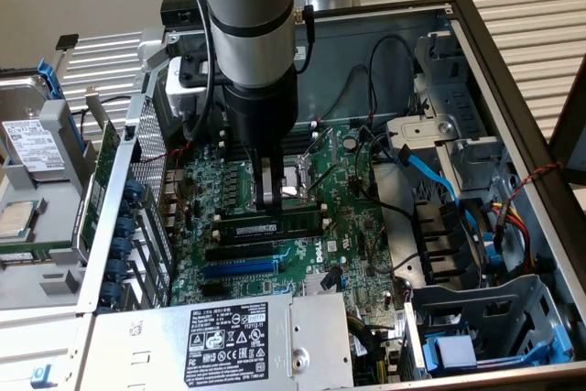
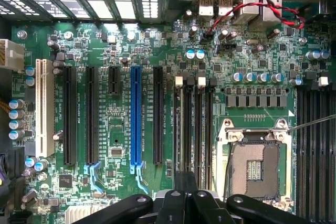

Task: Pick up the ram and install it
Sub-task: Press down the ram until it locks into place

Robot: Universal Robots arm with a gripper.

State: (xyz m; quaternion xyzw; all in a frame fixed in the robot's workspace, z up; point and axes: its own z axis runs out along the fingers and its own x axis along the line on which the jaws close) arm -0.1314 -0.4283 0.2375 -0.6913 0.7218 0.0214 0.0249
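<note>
You've got the open computer case in front of you, and the exterior view takes in the whole of it: metal walls, the silver power box with its black label along the near edge, a blue cable snaking toward that view's right, and a loose hard drive sitting outside the case on that view's left. The arm drops straight down into the middle of it.

Next, the green motherboard. Here the wrist view gives you what the outside camera can't: the blue slot among the long black ones, the row of memory slots, and the bare processor socket just beside them (the arm covers part of this from outside).

Now the gripper: its fingers are pinched together, right down over the ram, which lies flat along the board just below the fingertips and beside the socket. From outside the tips meet the stick's top edge; in the wrist view the black fingers sit over the memory slots.
</note>
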